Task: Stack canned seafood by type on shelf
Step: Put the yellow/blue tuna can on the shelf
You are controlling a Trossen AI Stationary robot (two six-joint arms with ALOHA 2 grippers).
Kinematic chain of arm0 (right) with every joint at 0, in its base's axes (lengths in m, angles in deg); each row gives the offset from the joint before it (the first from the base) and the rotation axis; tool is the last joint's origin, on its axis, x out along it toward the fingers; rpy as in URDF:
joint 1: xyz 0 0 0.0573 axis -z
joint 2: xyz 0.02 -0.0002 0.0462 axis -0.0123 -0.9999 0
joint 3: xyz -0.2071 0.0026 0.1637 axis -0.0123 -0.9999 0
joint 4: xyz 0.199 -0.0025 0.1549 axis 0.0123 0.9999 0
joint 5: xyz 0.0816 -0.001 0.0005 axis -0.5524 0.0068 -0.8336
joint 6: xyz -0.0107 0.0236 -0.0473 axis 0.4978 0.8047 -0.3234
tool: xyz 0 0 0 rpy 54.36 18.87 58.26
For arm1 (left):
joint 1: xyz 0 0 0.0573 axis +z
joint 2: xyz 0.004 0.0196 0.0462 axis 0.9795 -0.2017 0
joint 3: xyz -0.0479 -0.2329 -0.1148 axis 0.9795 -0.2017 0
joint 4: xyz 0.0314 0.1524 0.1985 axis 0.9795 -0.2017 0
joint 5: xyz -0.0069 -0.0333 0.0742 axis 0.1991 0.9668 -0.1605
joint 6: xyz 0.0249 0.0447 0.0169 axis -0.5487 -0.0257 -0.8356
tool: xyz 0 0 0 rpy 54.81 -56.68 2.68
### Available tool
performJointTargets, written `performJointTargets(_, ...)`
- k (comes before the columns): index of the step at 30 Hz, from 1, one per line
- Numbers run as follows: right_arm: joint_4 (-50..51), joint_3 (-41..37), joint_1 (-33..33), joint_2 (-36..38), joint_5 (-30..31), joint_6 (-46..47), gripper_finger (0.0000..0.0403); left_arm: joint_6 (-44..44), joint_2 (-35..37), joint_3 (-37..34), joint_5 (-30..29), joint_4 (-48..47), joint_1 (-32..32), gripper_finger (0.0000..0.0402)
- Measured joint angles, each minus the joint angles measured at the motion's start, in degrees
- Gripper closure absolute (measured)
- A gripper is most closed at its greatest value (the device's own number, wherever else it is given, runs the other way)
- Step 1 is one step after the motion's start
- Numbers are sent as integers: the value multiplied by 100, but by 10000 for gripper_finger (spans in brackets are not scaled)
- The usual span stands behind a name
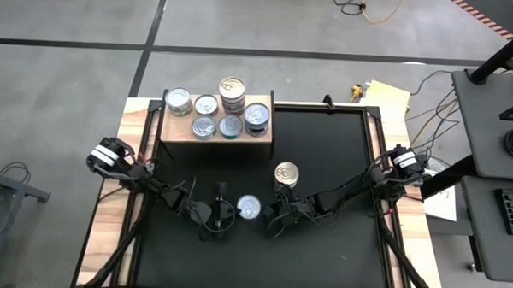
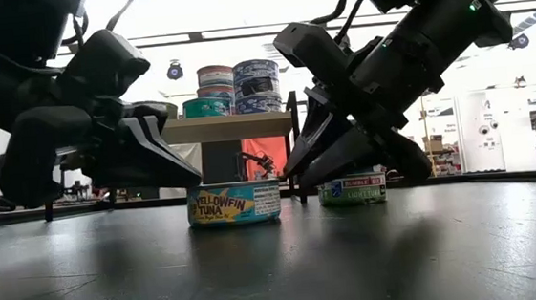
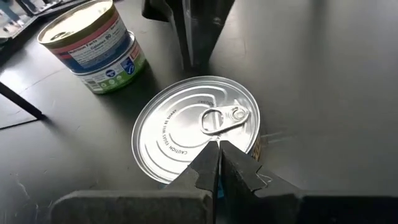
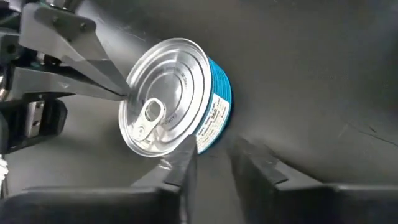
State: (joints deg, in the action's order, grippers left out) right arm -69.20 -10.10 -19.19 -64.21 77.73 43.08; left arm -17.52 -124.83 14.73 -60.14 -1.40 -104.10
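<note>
A silver-topped can [image 1: 248,207] with a blue and yellow label [image 2: 234,203] stands flat on the black table between my two grippers. My left gripper [image 1: 229,210] is shut, its tips [image 3: 218,149] over the can's lid. On the can's other side my right gripper [image 1: 269,216] is open a little [image 4: 212,154]; the can is beside one finger, not between them. A gold-topped can [image 1: 286,173] stands on another can farther back. Several cans [image 1: 216,115] sit on the wooden shelf [image 1: 180,134], one pile [image 1: 232,93] higher. My left gripper's shut fingertips [image 4: 119,93] come slanting down from the table's left onto the silver can's lid [image 3: 186,134], close to its rim; whether they touch it I cannot tell. My right gripper has one fingertip [image 4: 185,163] beside the can's side wall [image 4: 214,118]; whether it touches I cannot tell.
The shelf stands at the table's far left. The gold-topped can [image 2: 352,188] is just behind my right gripper. Black table [image 1: 342,147] lies bare to the right and along the near edge. Cables and a desk are off the table's right side.
</note>
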Motion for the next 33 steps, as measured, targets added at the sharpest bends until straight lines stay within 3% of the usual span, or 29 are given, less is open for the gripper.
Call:
performJointTargets(10,13,1,0,0,2,229,202,179,-99,12,-19,58,-2,401)
performJointTargets(15,-31,2,-13,-2,39,336,161,264,-99,-22,-18,42,-4,401)
performJointTargets(21,-561,66,-13,-217,55,209,137,330,-101,-47,-7,73,-11,401)
performJointTargets(33,-548,476,52,-573,66,-52,124,612,-103,-103,180,70,-34,401)
